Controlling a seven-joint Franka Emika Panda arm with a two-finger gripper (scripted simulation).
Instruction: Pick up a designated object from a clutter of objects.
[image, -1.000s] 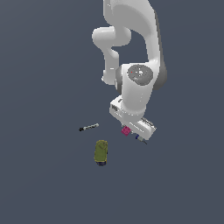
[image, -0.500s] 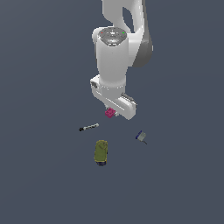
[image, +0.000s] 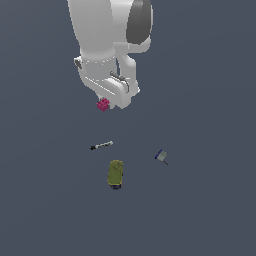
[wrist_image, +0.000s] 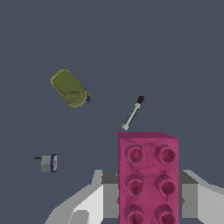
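The designated object, a magenta-pink studded block (image: 103, 104) (wrist_image: 148, 177), hangs well above the floor, held by my gripper (image: 106, 103). In the wrist view its grey fingers (wrist_image: 110, 192) press against the block's two sides, so the gripper (wrist_image: 148, 197) is shut on it. The rest of the clutter lies on the dark floor below: an olive-green can standing upright, a thin black-and-silver stick (image: 101, 145) (wrist_image: 133, 113), and a small grey-and-blue piece (image: 160, 156) (wrist_image: 49, 162).
The white arm (image: 107, 45) fills the upper middle of the exterior view above the block. The floor is a plain dark grey surface with no edges or walls in view.
The arm has risen and swung toward the exterior view's left, carrying the magenta block up away from the floor. The can, stick and grey-blue piece stayed where they were.
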